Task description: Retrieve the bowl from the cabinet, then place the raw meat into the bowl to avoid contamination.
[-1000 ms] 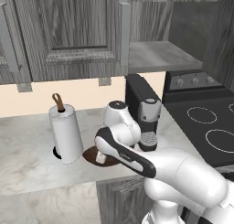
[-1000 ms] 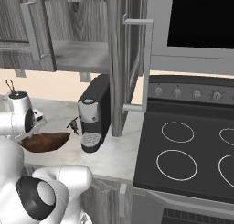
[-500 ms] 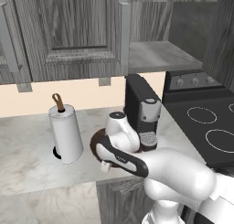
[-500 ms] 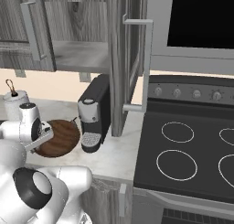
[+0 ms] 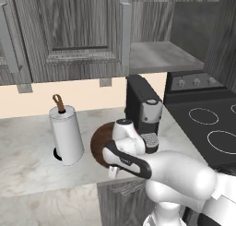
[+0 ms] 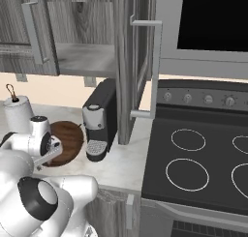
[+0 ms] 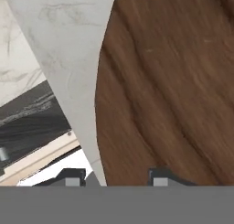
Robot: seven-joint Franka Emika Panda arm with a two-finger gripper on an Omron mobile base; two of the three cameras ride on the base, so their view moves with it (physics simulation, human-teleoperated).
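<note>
Bowl [image 6: 68, 140] now lies flat on the counter [image 6: 121, 163], at 9 o'clock of the coffee machine [image 6: 99, 120] (a second ago it hung tilted in the grip). Gripper [image 7: 112, 176] jaws stand apart astride its rim, no longer clamped; cabinet [image 5: 83, 31] door open above.

Dark-brown wood-grain bowl [image 7: 173, 81] on a white-marbled counter [image 5: 27, 142], under the grey wood-grain cabinet [image 5: 69, 31].
</note>
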